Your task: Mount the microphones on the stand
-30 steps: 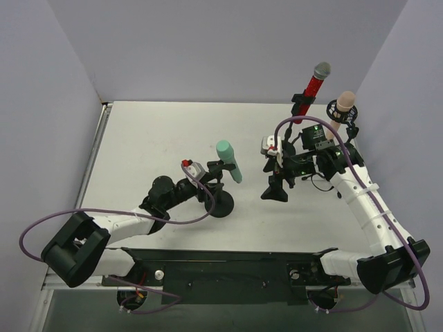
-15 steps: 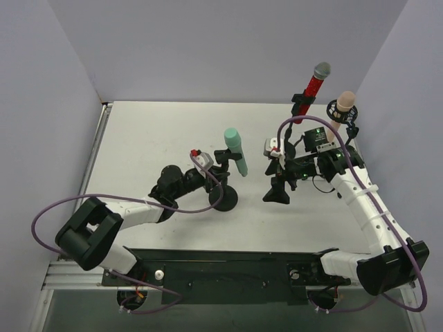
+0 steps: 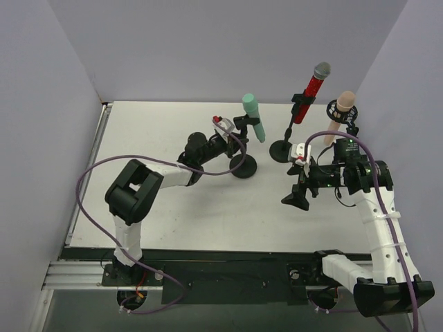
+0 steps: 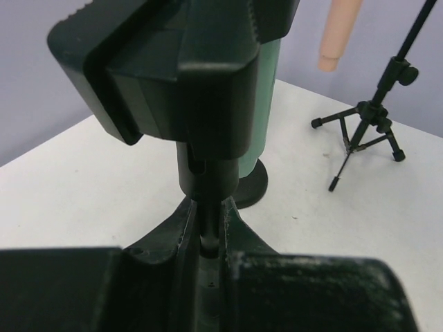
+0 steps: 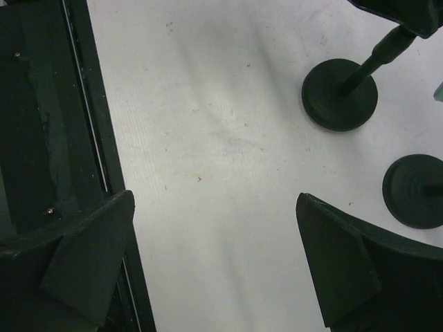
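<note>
Left jaws clamp the stand post (image 4: 208, 218) just below the clipped mint-green microphone (image 3: 254, 119) — right jaws spread wide over the bench (image 5: 208, 138), holding nothing.

White tabletop (image 3: 159, 138), pale lilac walls (image 3: 208, 48) on three sides, black plate (image 3: 228, 266) along near edge

The white-and-black left arm (image 3: 165, 178) reaches far across the table with its forearm low. Its black two-finger left gripper (image 4: 208, 223) is pinched on a thin black stand post (image 4: 210, 181). The white right arm (image 3: 383, 220) bends inward, and its right gripper (image 5: 214, 235) points left and slants partly down with the jaws spread wide.
</note>
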Motion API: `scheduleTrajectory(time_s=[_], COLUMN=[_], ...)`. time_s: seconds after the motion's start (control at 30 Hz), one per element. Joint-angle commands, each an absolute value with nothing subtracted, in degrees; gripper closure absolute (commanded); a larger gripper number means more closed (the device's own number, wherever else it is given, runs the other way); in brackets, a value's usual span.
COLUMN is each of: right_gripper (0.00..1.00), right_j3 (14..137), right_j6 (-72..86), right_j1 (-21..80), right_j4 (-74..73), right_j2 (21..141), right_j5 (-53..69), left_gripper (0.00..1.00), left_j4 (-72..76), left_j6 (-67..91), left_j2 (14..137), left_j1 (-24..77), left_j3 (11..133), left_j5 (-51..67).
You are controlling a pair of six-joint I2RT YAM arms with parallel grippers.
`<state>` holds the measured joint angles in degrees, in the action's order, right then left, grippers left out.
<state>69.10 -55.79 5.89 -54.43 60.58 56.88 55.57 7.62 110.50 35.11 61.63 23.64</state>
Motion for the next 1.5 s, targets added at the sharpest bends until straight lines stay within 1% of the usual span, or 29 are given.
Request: scheduleTrajectory(time_s=[0.0,0.17,0.23,0.27,0.3,0.33,0.37,0.4,0.43,0.5,0.53,0.57,0.6,0.63,0.73,0.83,0.9,0.93,0.97,1.0,1.03,1.07,1.1,1.13,1.23,1.27,1.33,1.37,1.47], right_gripper=[0.04,0.04,0.04,0.04,0.04,0.04,0.04,0.04,0.04,0.04,0.04,0.04,0.04,0.04,0.04,0.04,0.04,0.02,0.00,0.00,0.00,0.00,0.00,0.00,0.00,0.00,0.00,0.00,0.00], right_j3=[68.12,66.97,66.45,66.36,66.36,66.44,66.45,66.62,66.62,67.06,67.32,67.41,67.67,67.85,68.47,70.22,71.88,72.42,73.81,74.35,75.14,75.58,76.11,76.20,74.98,74.54,72.17,70.94,70.49], right_j6=[-59.94,-61.08,-61.17,-61.08,-61.08,-61.08,-61.00,-60.91,-61.00,-60.91,-60.73,-60.73,-60.73,-60.56,-58.54,-55.03,-50.29,-46.18,-44.40,-40.99,-38.61,-37.98,-37.01,-36.57,-29.05,-27.09,-19.71,-14.21,-2.76], right_j1=[4.04,2.38,1.50,0.80,0.44,0.18,0.18,-1.48,-1.76,-2.63,-2.98,-3.25,-3.60,-3.95,-5.18,-6.41,-6.94,-7.12,-7.64,-8.08,-8.69,-9.14,-10.01,-10.54,-12.65,-12.92,-13.27,-13.36,-13.45], right_j4=[-60.20,-61.79,-61.87,-61.87,-61.96,-62.05,-62.05,-62.22,-62.40,-62.66,-62.75,-63.10,-63.37,-63.46,-63.37,-63.28,-63.19,-63.28,-63.28,-63.28,-63.28,-63.28,-63.11,-62.58,-57.59,-53.22,-45.84,-43.70,-36.22], right_j2=[59.50,58.45,57.92,57.83,57.66,57.66,57.48,57.39,57.39,57.30,57.13,57.13,56.95,56.78,55.81,55.37,55.46,55.63,55.90,55.90,55.81,55.55,54.94,54.41,50.73,49.93,46.86,45.54,45.44], right_j5=[60.29,60.82,61.08,61.26,61.43,61.52,62.05,62.22,62.49,62.75,62.84,62.84,62.75,62.67,61.44,59.42,57.31,56.43,55.82,54.94,54.67,54.06,53.70,53.35,51.34,50.37,46.51,43.54,37.37], left_gripper=[1.00,1.00,0.88,0.85,0.77,0.74,0.67,0.63,0.57,0.50,0.48,0.43,0.41,0.37,0.31,0.29,0.28,0.27,0.27,0.25,0.24,0.21,0.20,0.20,0.19,0.16,0.12,0.11,0.10], left_j4=[63.28,59.16,58.54,58.54,58.54,58.54,58.62,58.62,58.71,59.41,60.20,60.73,61.95,62.57,64.59,63.12,54.70,45.18,40.65,30.95,26.94,18.98,15.59,9.73,1.51,0.10,-5.96,-10.15,-15.64], left_j6=[7.56,4.84,4.04,4.04,3.96,3.87,3.61,3.52,3.43,3.43,3.60,3.86,3.87,4.22,4.57,6.93,10.00,11.32,12.21,14.13,15.28,18.16,19.50,21.69,24.78,25.74,24.80,23.83,21.10], left_j2=[114.94,117.51,117.51,117.42,116.90,116.55,115.67,115.23,114.01,112.16,111.28,110.05,109.08,107.33,102.93,94.44,86.88,81.53,78.69,74.40,71.83,67.72,65.85,62.00,54.16,50.23,44.94,43.17,38.25], left_j1=[35.59,36.65,36.74,36.74,36.83,36.74,36.83,36.83,36.83,36.74,36.74,36.74,36.74,36.74,36.65,36.56,36.21,36.21,35.86,35.51,34.29,32.19,30.69,26.93,19.00,14.90,10.92,10.38,10.46], left_j3=[70.22,74.35,74.10,73.92,73.22,72.69,71.55,71.02,69.80,66.99,65.15,63.91,61.20,59.95,52.24,45.72,43.95,44.82,45.69,47.44,48.16,49.56,50.01,50.53,48.35,47.56,46.41,46.41,45.97], left_j5=[21.01,19.95,20.13,20.04,20.04,19.95,19.95,20.13,20.13,19.87,19.86,19.52,19.34,18.81,17.93,15.39,14.42,13.11,12.31,11.17,10.73,10.81,11.33,13.77,19.67,21.78,22.32,21.54,18.55])
